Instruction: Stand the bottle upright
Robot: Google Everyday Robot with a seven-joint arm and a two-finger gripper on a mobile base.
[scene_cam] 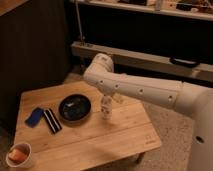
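White two-finger gripper (106, 103) sat over the small white plastic bottle (106, 112), finger state impossible to tell, bottle upright just right of round black bowl (75, 108), bare light wooden table (120, 135) stretched toward right and front edges

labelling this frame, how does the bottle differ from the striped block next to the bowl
The bottle is white and slim; the striped block is black-and-white and flat. The bottle stands upright right of the black bowl, under the gripper; the block lies flat to the bowl's left. Both rest on the wooden table.
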